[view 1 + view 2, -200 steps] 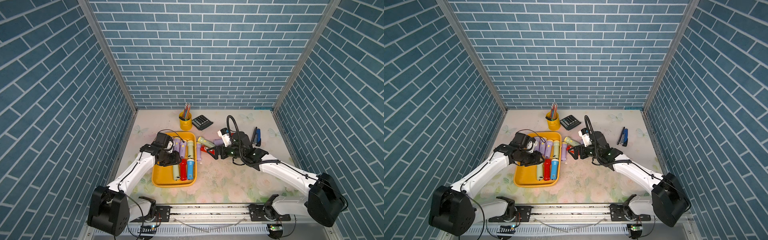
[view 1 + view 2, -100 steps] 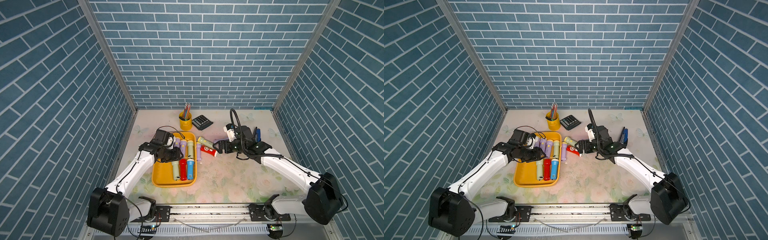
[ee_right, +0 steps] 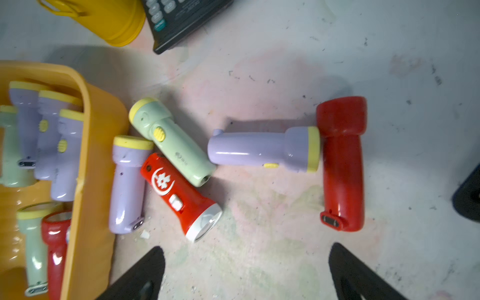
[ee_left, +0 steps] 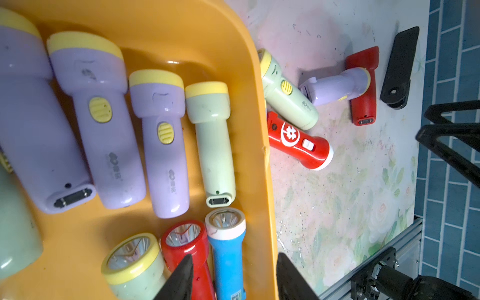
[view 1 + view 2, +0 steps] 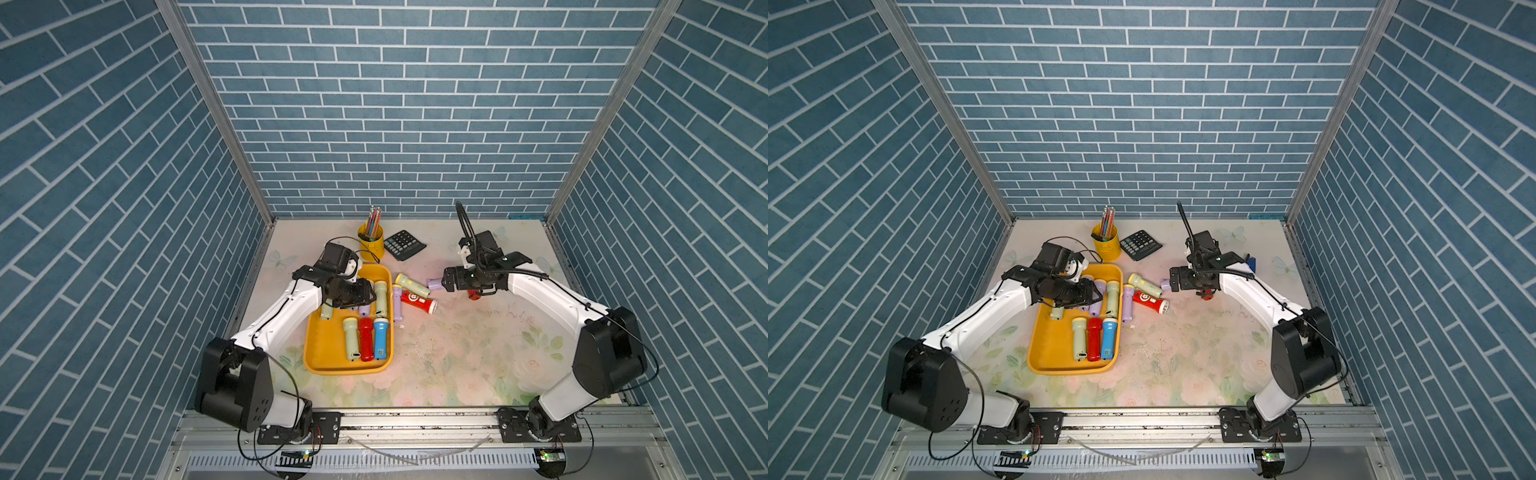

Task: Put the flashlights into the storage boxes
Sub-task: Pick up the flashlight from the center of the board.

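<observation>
Tabletop (image 3: 259,65): flashlight (image 3: 259,152) near R end effector (image 3: 246,247)

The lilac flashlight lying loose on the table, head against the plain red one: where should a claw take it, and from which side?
Probably mid-barrel on the lilac plastic flashlight, from straight above, jaws across its width. It lies flat, the barrel is straight and slimmer than the flared head, and that head butts the plain red plastic flashlight, crowding that end.

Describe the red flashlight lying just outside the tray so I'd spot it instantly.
Find the orange-yellow tray on the flowery table. By its long edge facing the right arm lie a lilac flashlight, a pale green flashlight and the red flashlight. Only it has a white emblem and white-rimmed head.
</observation>
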